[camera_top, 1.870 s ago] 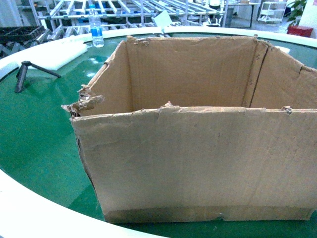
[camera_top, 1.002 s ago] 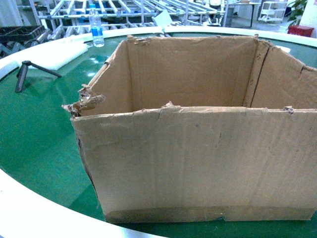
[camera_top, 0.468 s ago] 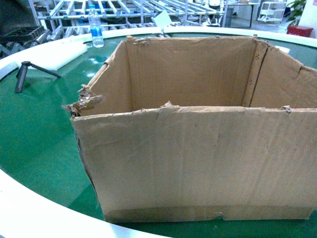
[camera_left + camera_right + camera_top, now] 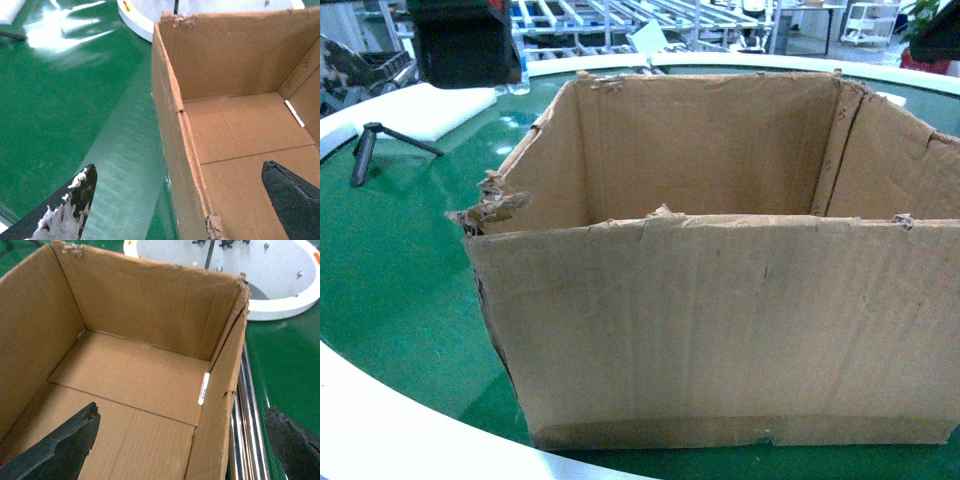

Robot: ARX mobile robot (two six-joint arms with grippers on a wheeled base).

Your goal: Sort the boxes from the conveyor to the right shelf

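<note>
One box on the belt, sitting near the belt's front white rim and running off the right edge of the head view. Open top, ragged edges, empty inside: bare floor with a flap seam and one small white label strip at the base of its right wall. Tape band along the bottom front. Left gripper is spread wide and straddles the box's left wall: one finger outside over the belt, its pad worn and white-flaked, the other finger inside over the box floor. It holds nothing; can't tell if either finger touches the wall. Right gripper is likewise wide apart across the right wall: one finger inside the box, the other outside above the steel roller strip that lies just beside that wall. Nothing held either. On the belt's far left: one black tripod and one white foam slab. Steel roller racks stand beyond the far rim. One dark arm body blocks the head view's top left corner.
</note>
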